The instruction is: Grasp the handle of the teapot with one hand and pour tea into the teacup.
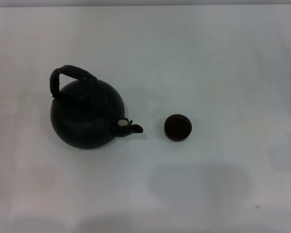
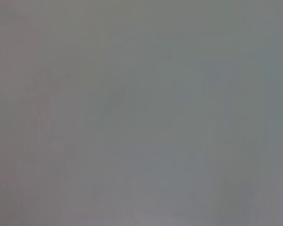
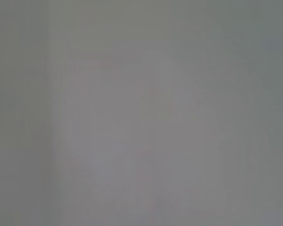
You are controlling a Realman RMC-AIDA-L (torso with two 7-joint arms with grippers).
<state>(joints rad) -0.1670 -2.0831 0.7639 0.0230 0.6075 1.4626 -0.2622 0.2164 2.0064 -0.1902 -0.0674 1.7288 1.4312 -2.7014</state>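
No readable text, label, brand, number or sign anywhere. Head view: the teapot [image 1: 86, 114] at centre left carries no marking on its matte black body; the teacup [image 1: 178, 127] right of centre is likewise unmarked; the table [image 1: 223, 63] shows no print. Both wrist views give only a plain grey field, nothing written.

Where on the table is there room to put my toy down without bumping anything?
Lots of room. The table is bare behind the teapot and teacup, in front of them, and to the right of the teacup. The only tight spot is the small gap between the spout and the teacup. No gripper is in view.
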